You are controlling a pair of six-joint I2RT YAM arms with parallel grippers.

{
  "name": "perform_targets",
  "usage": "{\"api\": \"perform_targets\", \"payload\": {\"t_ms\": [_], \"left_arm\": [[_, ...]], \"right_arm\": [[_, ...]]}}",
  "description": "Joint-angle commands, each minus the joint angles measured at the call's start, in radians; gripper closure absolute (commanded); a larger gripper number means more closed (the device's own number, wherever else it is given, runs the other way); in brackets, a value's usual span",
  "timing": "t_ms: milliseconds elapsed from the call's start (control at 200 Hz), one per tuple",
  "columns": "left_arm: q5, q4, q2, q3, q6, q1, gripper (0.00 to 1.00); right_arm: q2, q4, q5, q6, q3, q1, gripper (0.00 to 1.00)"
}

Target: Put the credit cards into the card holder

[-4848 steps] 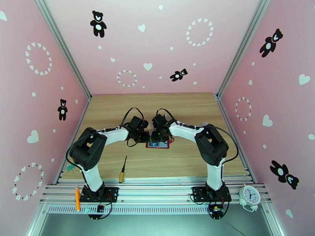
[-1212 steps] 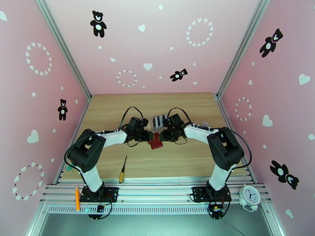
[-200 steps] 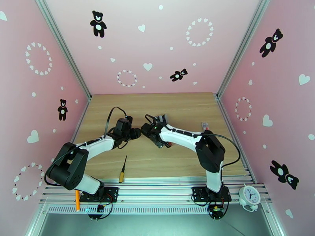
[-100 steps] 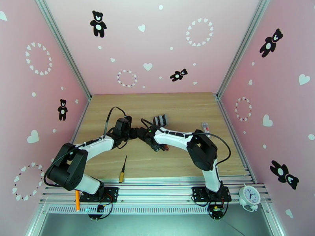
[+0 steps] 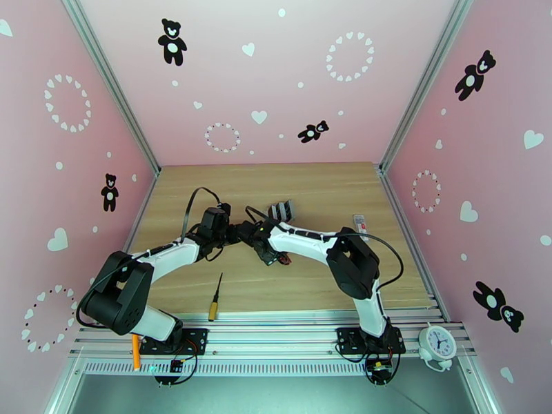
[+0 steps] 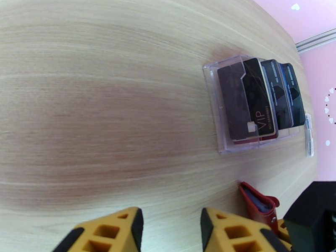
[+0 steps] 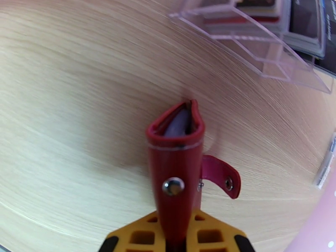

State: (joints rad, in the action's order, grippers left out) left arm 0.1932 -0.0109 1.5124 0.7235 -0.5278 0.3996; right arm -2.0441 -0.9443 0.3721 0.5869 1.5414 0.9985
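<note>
My right claw [image 7: 176, 234] clamps the dark red leather-like folding card holder [image 7: 174, 152] over the middle of the wooden worktop [image 6: 105, 101]. Its long axis runs straight out from the claw, gaping end toward the clear plastic slotted rack [image 6: 212, 106]. My left claw [image 6: 170, 227] hangs part-open and empty over wide bare wood.

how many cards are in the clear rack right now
3 show, all overlapping in the clear rack: a black VIP card at one end, then a dark card, then a dark blue card. Others may be hidden behind.
</note>
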Motion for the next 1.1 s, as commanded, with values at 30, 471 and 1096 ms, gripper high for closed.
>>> {"api": "perform_targets", "payload": {"t_ms": [30, 471, 1096], "left_arm": [[-0.012, 0.011, -0.015, -0.004, -0.002, -0.008, 0.57], [-0.009, 0.018, -0.009, 0.002, 0.000, -0.008, 0.57], [-0.019, 0.023, -0.013, 0.001, -0.001, -0.010, 0.57]], "right_arm": [[-0.074, 0.088, -0.169, 0.024, 0.000, 0.017, 0.86], [-0.099, 0.135, -0.257, 0.039, 0.005, 0.032, 0.73], [-0.145, 0.204, -0.373, 0.049, 0.003, 0.031, 0.65]]}}
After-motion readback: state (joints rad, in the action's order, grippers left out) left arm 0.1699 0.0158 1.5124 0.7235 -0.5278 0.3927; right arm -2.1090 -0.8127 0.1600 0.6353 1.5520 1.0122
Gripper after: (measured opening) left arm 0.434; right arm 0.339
